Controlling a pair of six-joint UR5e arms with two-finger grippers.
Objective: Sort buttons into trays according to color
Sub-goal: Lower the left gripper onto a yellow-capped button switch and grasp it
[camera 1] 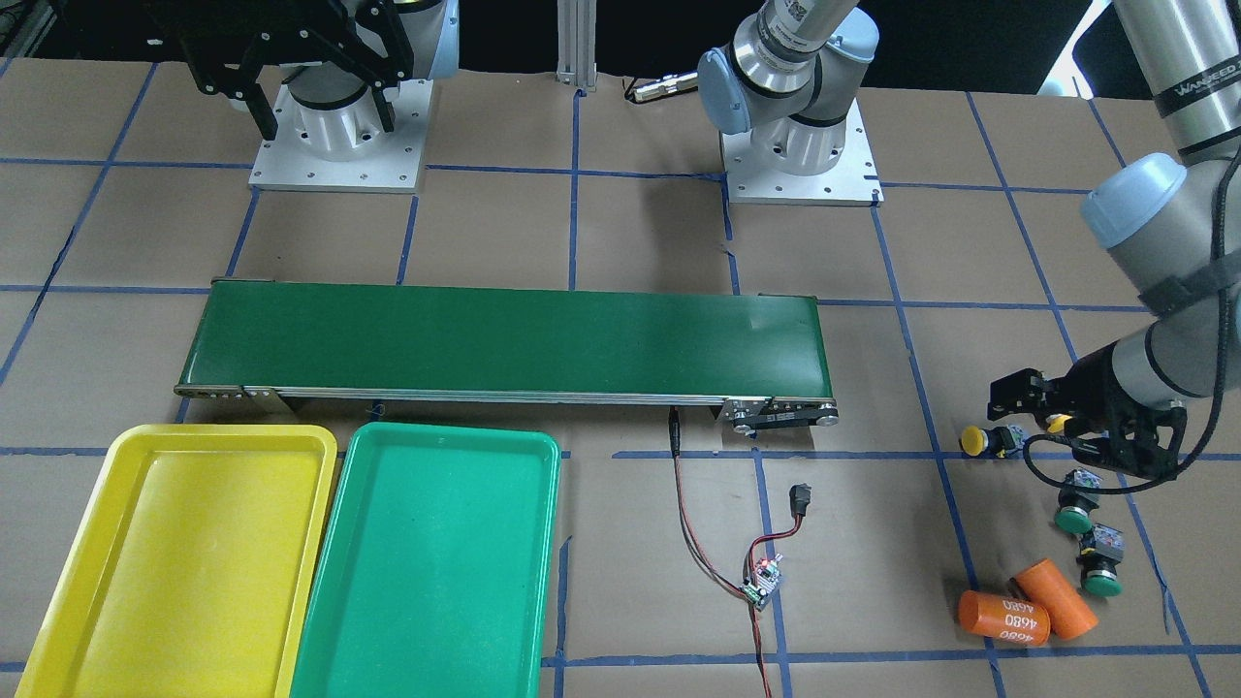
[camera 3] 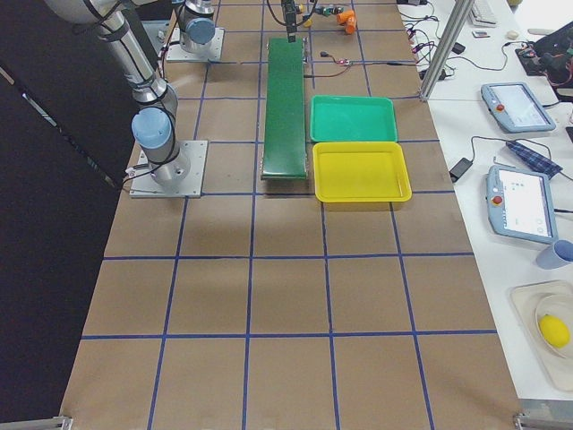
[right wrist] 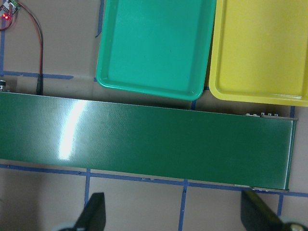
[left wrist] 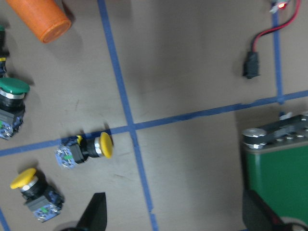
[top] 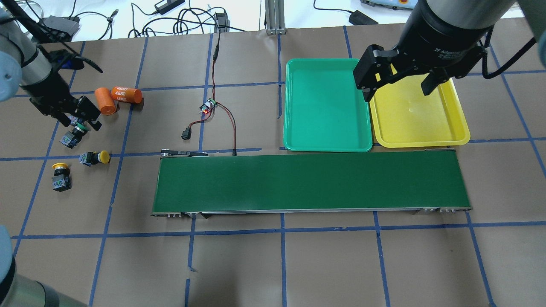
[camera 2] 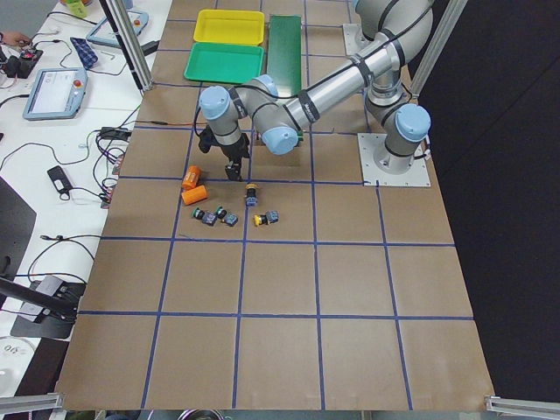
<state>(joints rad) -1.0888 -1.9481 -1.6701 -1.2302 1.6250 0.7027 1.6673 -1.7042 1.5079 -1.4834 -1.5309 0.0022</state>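
Overhead, the left gripper [top: 80,121] hangs low at the table's [top: 273,264] left end, jaws spread and gripping nothing, over a green button [top: 70,136]. A yellow button [top: 97,157] and the other yellow button [top: 59,175] lie nearer the robot. Two orange cylinders [top: 126,94] lie farther off. The right gripper [top: 398,91] hovers open above the green tray [top: 326,128] and yellow tray [top: 426,132]. These sit side by side, rims touching or nearly so, just beyond the belt [top: 311,183].

From the front, the other green button [camera 1: 1100,567] shows just beside the first, near the cylinders.

From the left end, all four sit clustered by the near arm's gripper, well apart from the green tray and yellow tray.

From the right end, both of those lie beside the belt's near end.

The left wrist view shows the fingers [left wrist: 96,214] far apart, both yellow ones lying beyond them. The right wrist view shows its fingers [right wrist: 94,214] equally wide over the belt.
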